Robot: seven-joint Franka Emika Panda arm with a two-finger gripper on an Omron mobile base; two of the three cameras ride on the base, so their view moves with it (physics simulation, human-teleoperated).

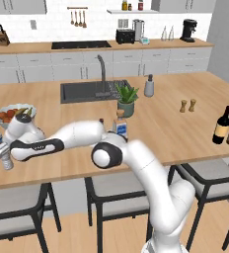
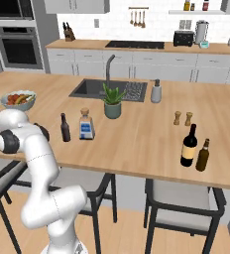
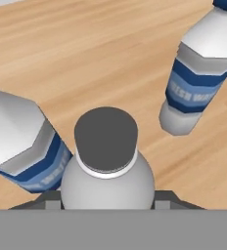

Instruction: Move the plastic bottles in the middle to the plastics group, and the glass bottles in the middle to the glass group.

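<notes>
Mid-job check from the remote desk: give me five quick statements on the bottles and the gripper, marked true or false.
1. The gripper has the plain water bottle between its fingers. True.
2. That bottle is over by the wine bottle. False: it stands between the two blue-labelled water bottles.
3. The small black bottle stands in the middle of the counter. True.
4. The brown bottle lies on its side. False: it is upright beside the wine bottle.
5. The fruit bowl is in the sink. False: it is on the counter.
</notes>
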